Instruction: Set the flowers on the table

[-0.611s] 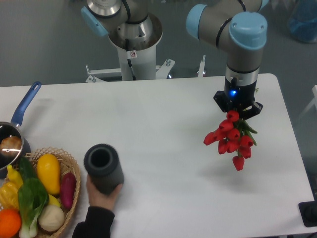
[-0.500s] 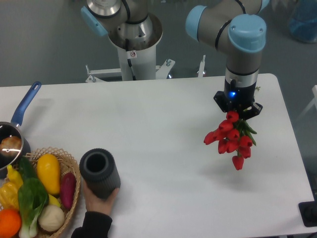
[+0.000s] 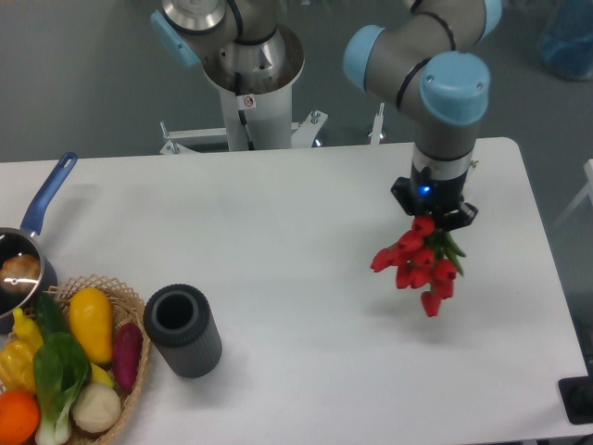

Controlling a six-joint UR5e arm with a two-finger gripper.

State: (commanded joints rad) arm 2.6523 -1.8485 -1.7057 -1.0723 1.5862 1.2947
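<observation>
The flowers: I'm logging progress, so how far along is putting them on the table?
Done: the red flowers are out of the dark vase, which stands alone near the basket. In hand: the robot's hand grips the bunch by its stems, blooms hanging down above the white table. Left: lowering the bunch onto the table and letting go.

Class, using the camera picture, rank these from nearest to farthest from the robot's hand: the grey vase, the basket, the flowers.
1. Flowers, held in the hand.
2. Vase, lower left.
3. Basket, far left edge.
</observation>
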